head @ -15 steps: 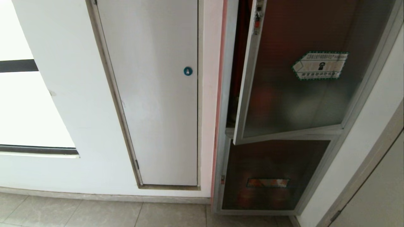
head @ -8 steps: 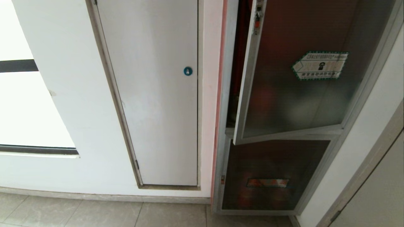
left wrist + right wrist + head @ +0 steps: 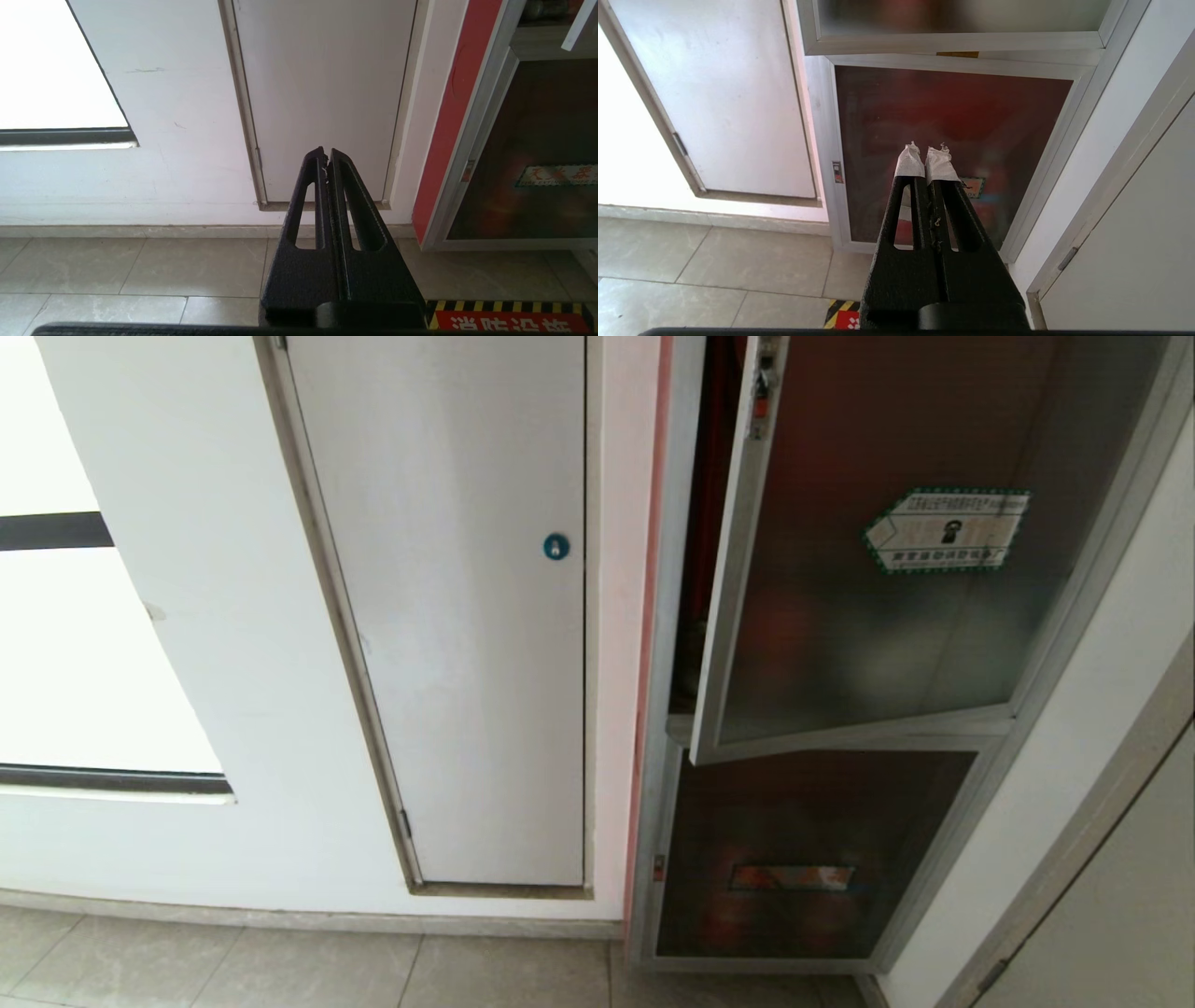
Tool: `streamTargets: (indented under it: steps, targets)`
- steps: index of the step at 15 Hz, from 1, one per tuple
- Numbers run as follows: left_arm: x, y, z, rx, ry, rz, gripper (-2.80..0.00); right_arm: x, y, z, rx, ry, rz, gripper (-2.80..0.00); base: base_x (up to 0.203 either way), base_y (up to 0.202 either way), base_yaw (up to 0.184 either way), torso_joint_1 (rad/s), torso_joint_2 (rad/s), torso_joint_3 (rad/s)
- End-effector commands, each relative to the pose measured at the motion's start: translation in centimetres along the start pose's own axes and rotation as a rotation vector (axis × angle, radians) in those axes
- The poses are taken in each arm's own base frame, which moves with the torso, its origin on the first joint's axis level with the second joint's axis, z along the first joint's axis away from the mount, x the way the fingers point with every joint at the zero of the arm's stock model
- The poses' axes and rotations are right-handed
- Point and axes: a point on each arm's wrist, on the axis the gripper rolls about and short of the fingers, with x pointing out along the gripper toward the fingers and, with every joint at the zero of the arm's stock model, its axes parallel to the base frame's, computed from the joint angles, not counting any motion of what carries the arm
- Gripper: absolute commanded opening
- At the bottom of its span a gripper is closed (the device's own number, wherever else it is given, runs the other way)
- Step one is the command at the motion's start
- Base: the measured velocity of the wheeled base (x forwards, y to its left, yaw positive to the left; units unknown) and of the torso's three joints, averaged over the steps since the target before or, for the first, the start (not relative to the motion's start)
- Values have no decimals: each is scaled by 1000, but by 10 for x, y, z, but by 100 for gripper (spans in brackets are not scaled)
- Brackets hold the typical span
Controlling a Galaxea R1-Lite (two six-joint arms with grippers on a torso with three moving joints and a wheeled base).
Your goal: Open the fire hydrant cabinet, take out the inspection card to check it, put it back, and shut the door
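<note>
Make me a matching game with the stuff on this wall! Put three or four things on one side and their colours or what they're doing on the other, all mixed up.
Things:
1. large dark tinted glass door in a silver frame
2. round lock on the white-grey panel
3. hexagonal sticker on the glass
4. right gripper

States:
A. blue
B. shut, tips wrapped in white
C. slightly ajar
D. white with a green border

Pairs: 1-C, 2-A, 3-D, 4-B

Silver-framed fire hydrant cabinet [image 3: 665, 616], its dark glass door [image 3: 868, 569] slightly ajar, red interior behind.
</note>
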Motion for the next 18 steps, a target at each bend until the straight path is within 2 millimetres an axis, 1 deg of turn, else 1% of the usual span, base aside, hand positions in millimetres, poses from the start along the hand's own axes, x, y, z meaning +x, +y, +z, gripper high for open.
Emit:
streamTargets:
  steps: [1,12,13,18]
  targets:
    - [1,0,-2,0,7,0,-280,0,0,0,-1,0,1,-280,0,0,0,0,0,0]
    - [1,0,-2,3,7,0,-280,0,0,0,-1,0,1,-280,0,0,0,0,0,0]
    - [1,0,-2,4,7,1,-280,0,0,0,-1,0,1,-280,95,0,0,1,-6,2]
    - [1,0,-2,6,7,1,-280,0,0,0,-1,0,1,-280,194,0,-1,8,3,-2]
